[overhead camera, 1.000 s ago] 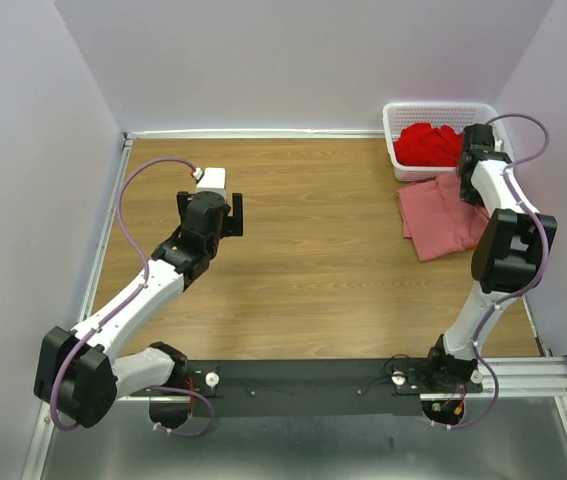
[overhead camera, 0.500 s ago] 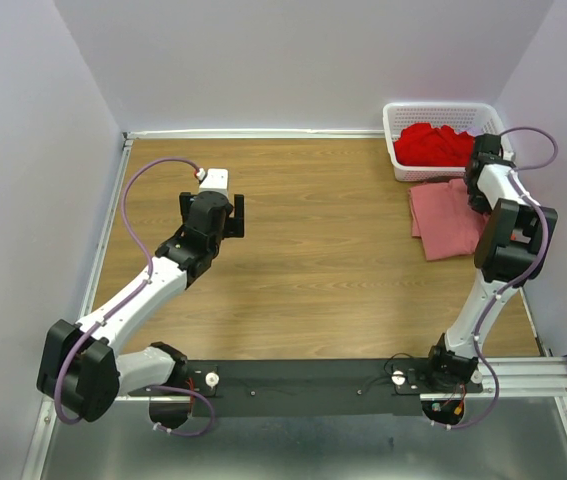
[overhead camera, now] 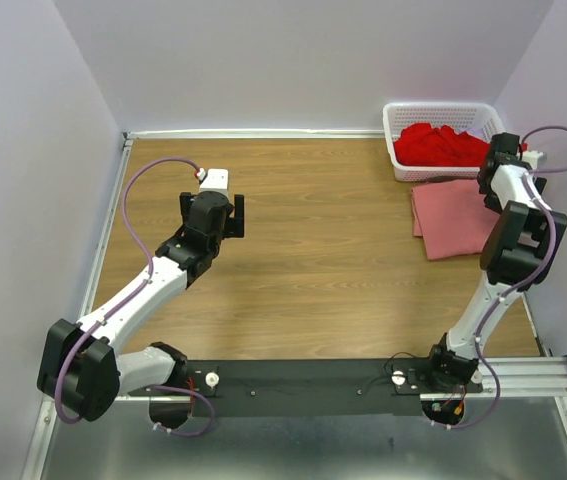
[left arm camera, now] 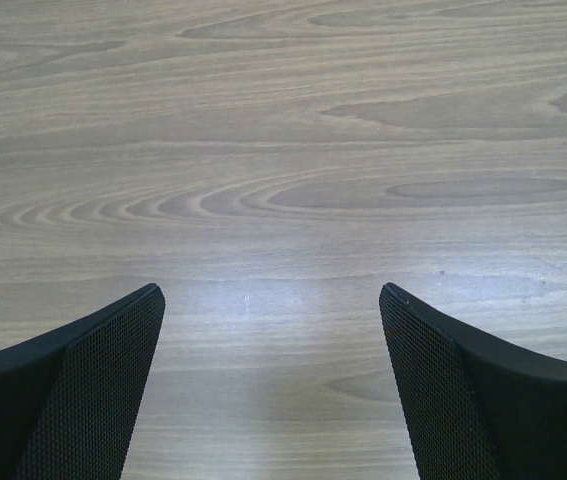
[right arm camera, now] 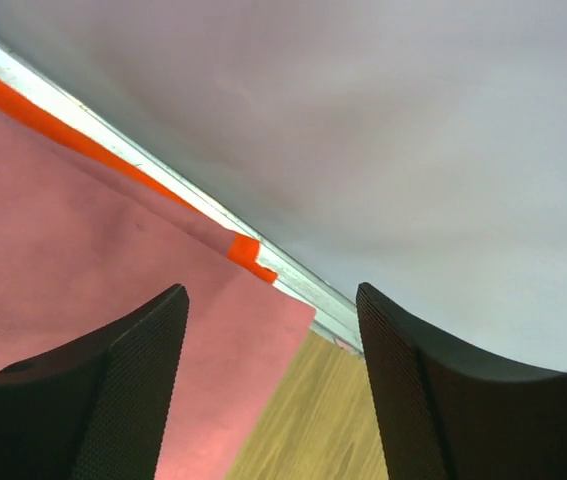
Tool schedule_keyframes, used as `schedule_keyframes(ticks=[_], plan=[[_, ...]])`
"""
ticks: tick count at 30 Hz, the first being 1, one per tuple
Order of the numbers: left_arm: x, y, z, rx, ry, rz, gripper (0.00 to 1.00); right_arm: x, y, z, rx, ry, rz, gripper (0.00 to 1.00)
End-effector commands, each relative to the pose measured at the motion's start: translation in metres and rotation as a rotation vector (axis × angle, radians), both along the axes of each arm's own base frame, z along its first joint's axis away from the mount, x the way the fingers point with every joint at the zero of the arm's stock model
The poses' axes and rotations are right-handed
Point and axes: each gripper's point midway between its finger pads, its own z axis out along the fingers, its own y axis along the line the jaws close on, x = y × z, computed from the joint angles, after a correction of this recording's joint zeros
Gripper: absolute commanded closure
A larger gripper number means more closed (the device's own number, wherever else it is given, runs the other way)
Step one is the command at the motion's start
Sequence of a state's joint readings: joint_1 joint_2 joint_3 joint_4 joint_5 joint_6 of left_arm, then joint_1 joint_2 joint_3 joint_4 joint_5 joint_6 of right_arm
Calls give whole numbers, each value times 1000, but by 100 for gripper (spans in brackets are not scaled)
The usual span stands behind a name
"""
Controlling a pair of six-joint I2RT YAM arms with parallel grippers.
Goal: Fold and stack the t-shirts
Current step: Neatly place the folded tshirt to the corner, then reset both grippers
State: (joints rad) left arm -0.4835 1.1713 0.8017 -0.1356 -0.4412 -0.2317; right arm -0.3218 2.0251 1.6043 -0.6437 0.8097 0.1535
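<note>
A folded salmon-pink t-shirt (overhead camera: 453, 218) lies flat at the table's right side, just in front of the white basket. In the right wrist view its corner (right arm camera: 83, 260) lies by the wall rail, and a bright orange t-shirt edge (right arm camera: 246, 252) peeks out from under it. Deep red t-shirts (overhead camera: 441, 143) are heaped in the basket. My right gripper (overhead camera: 493, 178) (right arm camera: 273, 300) hovers over the pink shirt's near right corner, open, with nothing between its fingers. My left gripper (overhead camera: 225, 215) (left arm camera: 273, 300) hangs wide open over bare wood at the left.
The white lattice basket (overhead camera: 395, 140) stands in the back right corner against the walls. A metal rail (right arm camera: 303, 290) runs along the right wall close to my right gripper. Wood tabletop (overhead camera: 313, 240) stretches between the two arms.
My right gripper opened and let go of the pink t-shirt, then swung right toward the wall. The shirt shifted right and now lies flatter. The left arm barely moved.
</note>
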Motion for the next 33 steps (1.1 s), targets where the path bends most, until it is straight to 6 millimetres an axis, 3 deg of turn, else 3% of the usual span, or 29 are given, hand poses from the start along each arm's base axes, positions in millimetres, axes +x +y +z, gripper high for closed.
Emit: schedule_keyframes(ticks=[1, 5, 6, 8, 9, 10, 12, 13, 15, 16, 19, 20, 26, 30, 31, 33], plan=[[1, 5, 1, 3, -15, 29, 4, -13, -5, 37, -41, -116, -68, 24], [1, 5, 7, -14, -29, 35, 2, -16, 7, 54, 7, -186, -36, 20], [1, 5, 9, -24, -36, 36, 2, -19, 11, 73, 7, -240, -26, 17], [0, 3, 13, -41, -43, 34, 1, -24, 20, 81, 42, -276, 2, 13], [-1, 2, 17, -62, -53, 34, 1, -31, 26, 105, 40, -351, 9, 11], [-1, 2, 20, -70, -59, 36, 1, -34, 31, 113, 54, -382, 20, 9], [-4, 2, 27, -87, -68, 36, 1, -46, 45, 125, 92, -443, 37, 2], [-6, 2, 31, -100, -68, 42, 1, -58, 52, 151, 81, -519, 55, 0], [-12, 6, 46, -124, -86, 49, 1, -71, 64, 158, 112, -570, 73, 0], [-16, 7, 51, -146, -95, 58, 1, -85, 73, 181, 106, -645, 91, 0], [-33, 12, 76, -201, -142, 47, 1, -106, 94, 197, 147, -737, 140, 0], [-37, 14, 86, -218, -162, 54, 1, -122, 101, 217, 125, -808, 153, 0], [-75, 57, 149, -264, -294, 176, 1, -163, 138, 252, 132, -979, 239, 0], [-111, 87, 187, -344, -440, 243, 1, -198, 160, 271, 111, -1098, 327, 0], [-116, 92, 190, -354, -466, 253, 1, -212, 164, 278, 96, -1140, 350, 0], [-122, 103, 184, -365, -504, 299, 1, -220, 174, 278, 98, -1141, 419, 0]])
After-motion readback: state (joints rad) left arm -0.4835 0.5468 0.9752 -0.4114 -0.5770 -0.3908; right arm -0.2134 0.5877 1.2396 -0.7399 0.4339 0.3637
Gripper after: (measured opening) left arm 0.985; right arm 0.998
